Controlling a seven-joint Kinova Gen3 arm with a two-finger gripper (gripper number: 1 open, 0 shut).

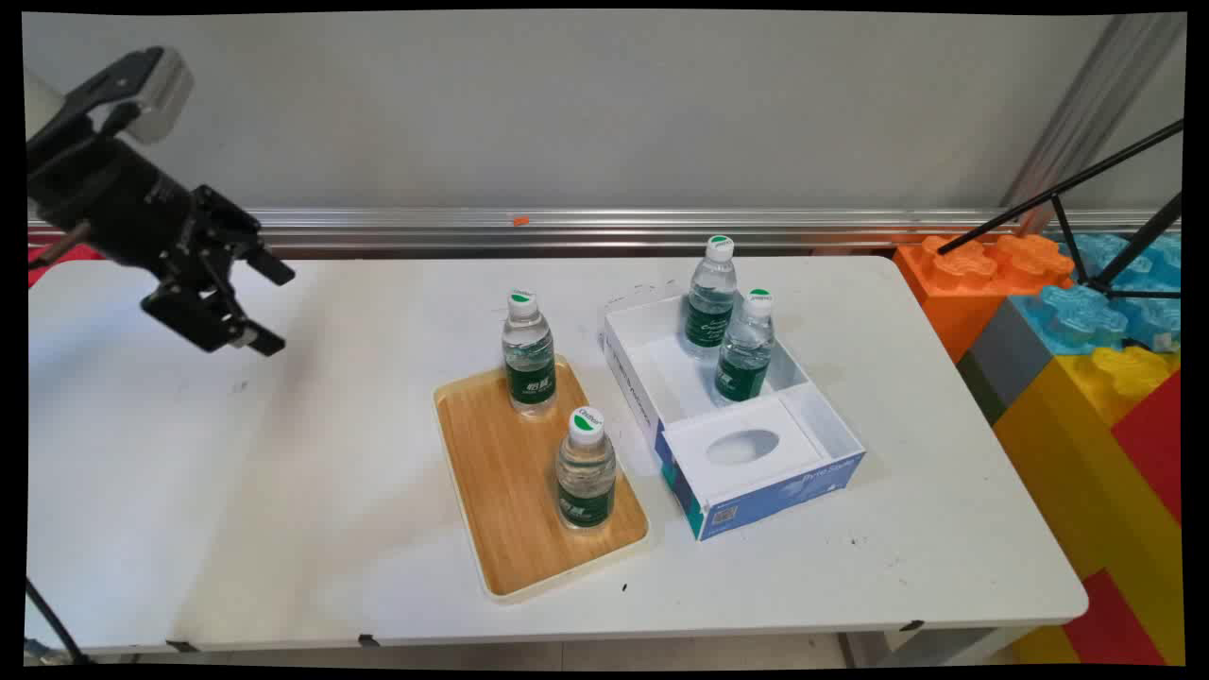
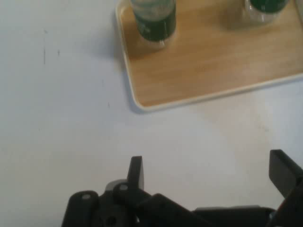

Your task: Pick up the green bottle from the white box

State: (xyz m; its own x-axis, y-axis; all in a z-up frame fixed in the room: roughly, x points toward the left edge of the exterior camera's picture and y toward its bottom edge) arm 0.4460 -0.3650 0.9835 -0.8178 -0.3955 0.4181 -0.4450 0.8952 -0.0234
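Note:
My gripper [image 1: 272, 307] hangs open and empty over the left part of the white table [image 1: 283, 491], well to the left of everything on it. A wooden tray [image 1: 501, 491] lies at the table's middle and carries two upright clear water bottles with green labels, a far one [image 1: 528, 354] and a near one [image 1: 586, 470]. In the hand view the gripper [image 2: 210, 172] stands wide above bare table, with a corner of the tray [image 2: 208, 71] and the lower parts of both bottles [image 2: 154, 21] [image 2: 265, 7] at the top.
Right of the tray stands an open white box with blue sides [image 1: 756, 472], holding two more bottles [image 1: 710, 297] [image 1: 746, 348] at its far end. Large coloured blocks [image 1: 1086, 378] and a black tripod [image 1: 1086, 227] stand beyond the table's right edge. A metal rail [image 1: 567, 227] runs along the wall.

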